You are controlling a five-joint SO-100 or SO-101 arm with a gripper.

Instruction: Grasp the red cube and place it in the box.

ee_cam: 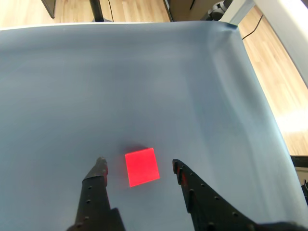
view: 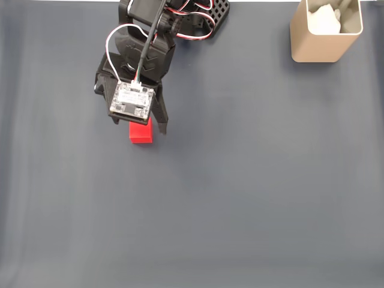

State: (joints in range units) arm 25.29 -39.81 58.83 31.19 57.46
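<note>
The red cube [view: 141, 133] lies on the dark grey table mat, partly under my wrist in the fixed view. In the wrist view the red cube [ee_cam: 142, 166] sits between my two black fingers with a gap on each side. My gripper [ee_cam: 139, 164] is open and hovers over the cube, touching nothing. From above, my gripper [view: 139, 126] shows at the upper left of the mat. The box [view: 326, 31], tall and beige, stands at the far upper right, well away from the cube.
A white lumpy wad [view: 326, 20] lies inside the box. The arm's black base [view: 198, 15] is at the top centre. In the wrist view the mat's edge [ee_cam: 250, 62] runs along the right, with wooden floor beyond.
</note>
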